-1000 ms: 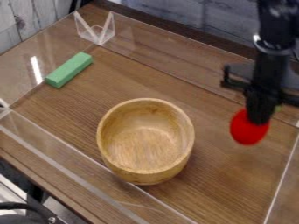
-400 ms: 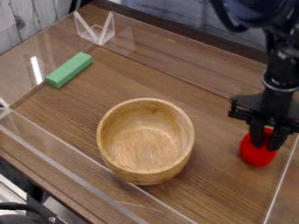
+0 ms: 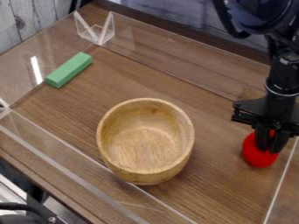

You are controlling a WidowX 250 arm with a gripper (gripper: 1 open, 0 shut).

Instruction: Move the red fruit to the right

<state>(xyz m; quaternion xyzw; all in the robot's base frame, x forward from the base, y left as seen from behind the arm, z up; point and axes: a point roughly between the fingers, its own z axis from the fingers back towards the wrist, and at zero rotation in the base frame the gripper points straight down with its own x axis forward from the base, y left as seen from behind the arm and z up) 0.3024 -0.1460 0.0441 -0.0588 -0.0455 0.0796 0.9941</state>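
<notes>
Since the earlier frame, the black robot arm has come down and shifted toward the right front of the tray, and the small bright red toy fruit [image 3: 261, 152] now sits low on the wooden surface rather than hanging above it. The black gripper [image 3: 268, 140] points straight down over the fruit, its fingers straddling the fruit's upper part. The jaws appear slightly parted around the fruit; whether they press on it or have let go cannot be told from this view.

The fruit lies at the right side of the brown wood-grain tabletop [image 3: 152, 79], close to the clear plastic wall [image 3: 284, 188] that borders the work area on that side. The round light wooden bowl [image 3: 146, 138] stands upright to the left of the fruit, apart from it, with open table between them. Nothing stands between bowl and fruit. The flat green rectangular block [image 3: 69, 69] lies far off at the left rear, its long axis running diagonally. A small clear plastic stand [image 3: 96, 29] sits at the rear edge.

The fruit's top is hidden by the gripper, so its pointing direction and long axis cannot be determined.
</notes>
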